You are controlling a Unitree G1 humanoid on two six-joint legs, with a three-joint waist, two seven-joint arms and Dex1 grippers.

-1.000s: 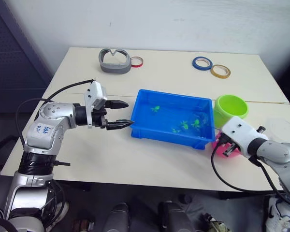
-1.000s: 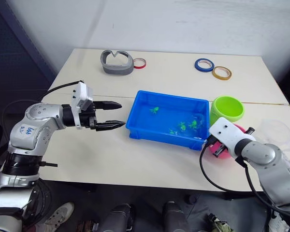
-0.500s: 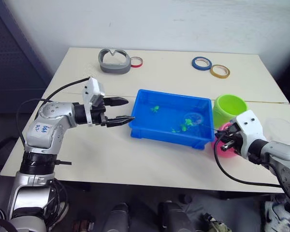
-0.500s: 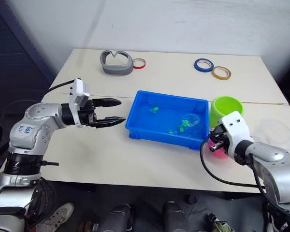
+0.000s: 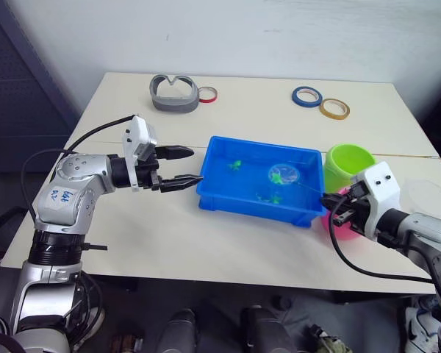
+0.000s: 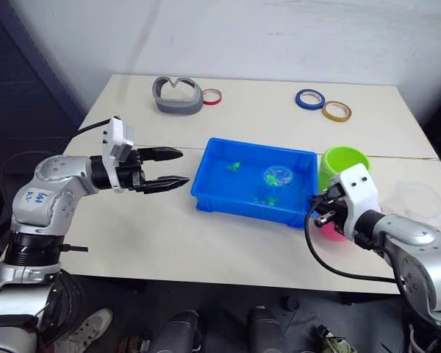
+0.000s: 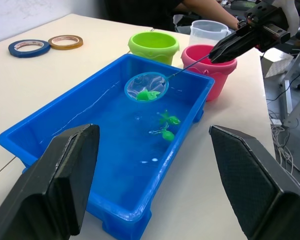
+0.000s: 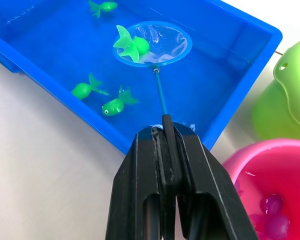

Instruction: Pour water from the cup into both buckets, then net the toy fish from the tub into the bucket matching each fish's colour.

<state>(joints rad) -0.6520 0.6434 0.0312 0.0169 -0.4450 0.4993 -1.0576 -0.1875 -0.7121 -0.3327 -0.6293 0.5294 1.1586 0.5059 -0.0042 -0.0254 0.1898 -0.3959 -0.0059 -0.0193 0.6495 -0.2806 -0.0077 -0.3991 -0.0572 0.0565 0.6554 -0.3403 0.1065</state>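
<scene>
Four green toy fish (image 8: 133, 45) show: one in the net (image 8: 152, 44), three loose in the one blue tub (image 8: 250, 47). Two buckets stand by it, one lime green (image 7: 154, 45), one pink (image 7: 213, 67), with a few pink fish (image 8: 272, 204) inside. One clear cup (image 7: 207, 32). Three tape rings (image 5: 308, 95) lie on the table (image 5: 169, 243).

Tub at the centre of the surface, buckets to its right.

The net (image 8: 152, 44) holds one fish (image 8: 132, 46) over the tub (image 5: 239, 204); three fish lie in it. Tape rings lie behind, a cup (image 7: 206, 31) stands at the right.
</scene>
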